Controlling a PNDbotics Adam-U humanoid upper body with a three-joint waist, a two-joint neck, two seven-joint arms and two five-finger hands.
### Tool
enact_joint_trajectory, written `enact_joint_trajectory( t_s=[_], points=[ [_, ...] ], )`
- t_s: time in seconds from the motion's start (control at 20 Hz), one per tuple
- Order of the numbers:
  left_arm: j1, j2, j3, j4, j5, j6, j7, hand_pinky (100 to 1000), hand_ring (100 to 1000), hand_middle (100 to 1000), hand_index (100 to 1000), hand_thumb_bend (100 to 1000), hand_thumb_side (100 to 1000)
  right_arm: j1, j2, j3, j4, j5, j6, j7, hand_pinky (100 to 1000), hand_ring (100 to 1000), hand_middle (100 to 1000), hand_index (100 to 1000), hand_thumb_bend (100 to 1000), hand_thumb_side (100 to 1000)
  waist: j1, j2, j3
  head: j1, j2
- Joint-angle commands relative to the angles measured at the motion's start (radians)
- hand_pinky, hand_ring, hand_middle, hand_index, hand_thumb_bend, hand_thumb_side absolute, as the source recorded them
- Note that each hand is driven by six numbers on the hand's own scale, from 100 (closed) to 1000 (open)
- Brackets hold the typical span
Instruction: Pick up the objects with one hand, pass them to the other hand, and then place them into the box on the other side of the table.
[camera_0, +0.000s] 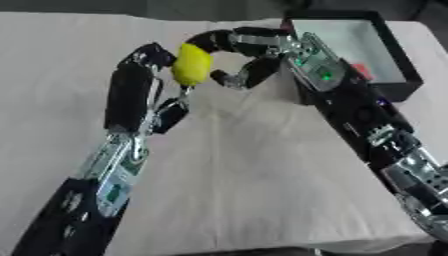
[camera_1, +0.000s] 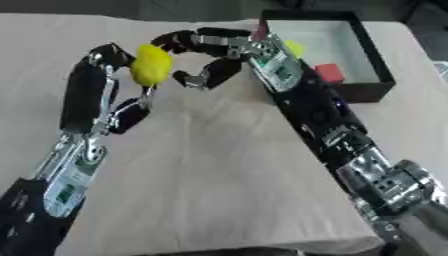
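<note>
A yellow, lemon-shaped object (camera_0: 192, 65) hangs above the table's far middle. My left hand (camera_0: 138, 85) comes up from the lower left with its fingers curled round the object's left side. From the right, my right hand (camera_0: 254, 47) arches toward it. Its fingertips (camera_0: 203, 41) rest on the object's top and its thumb (camera_0: 229, 78) stands just clear of the lower right side. Both hands are on the object at once. The black box (camera_1: 372, 55) with a pale floor stands at the far right, behind the right forearm.
Inside the box lie a red block (camera_1: 330, 72) and a small yellow thing (camera_1: 296, 48). A beige cloth (camera_0: 254, 180) covers the table. My right forearm (camera_0: 359, 115) slants across the table's right part, close to the box's front left corner.
</note>
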Motion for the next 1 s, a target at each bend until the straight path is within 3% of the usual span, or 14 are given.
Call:
enact_joint_trajectory(
  t_s=[0.05, 0.75, 0.8, 0.9, 1.0],
  points=[
    [-0.011, -0.007, 0.014, 0.004, -0.004, 0.01, 0.009, 587, 574, 489, 450, 100, 109, -0.01, -0.036, -0.012, -0.02, 0.01, -0.197, 0.181, 1000, 1000, 1000, 1000, 100, 120, 0.003, -0.015, -0.003, 0.002, -0.004],
    [-0.011, -0.014, 0.009, 0.032, -0.041, -0.005, 0.022, 588, 575, 487, 451, 100, 100, -0.003, -0.027, 0.015, -0.042, -0.058, -0.183, 0.181, 1000, 1000, 1000, 1000, 100, 100, -0.001, -0.012, -0.006, 0.002, -0.002],
    [-0.011, -0.014, 0.009, 0.034, -0.043, -0.006, 0.022, 587, 575, 487, 451, 100, 100, -0.004, -0.028, 0.016, -0.046, -0.065, -0.185, 0.181, 1000, 1000, 1000, 1000, 100, 238, -0.002, -0.012, -0.007, 0.003, -0.002],
    [-0.012, -0.014, 0.01, 0.036, -0.047, -0.006, 0.023, 587, 575, 486, 452, 100, 100, -0.003, -0.029, 0.02, -0.054, -0.079, -0.187, 0.181, 1000, 1000, 1000, 1000, 100, 433, -0.002, -0.012, -0.009, 0.004, 0.0],
    [-0.015, -0.013, 0.011, 0.036, -0.053, -0.004, 0.023, 588, 575, 486, 452, 100, 100, -0.003, -0.029, 0.027, -0.056, -0.086, -0.189, 0.181, 1000, 1000, 1000, 1000, 100, 508, -0.001, -0.012, -0.01, 0.001, 0.001]
  ],
)
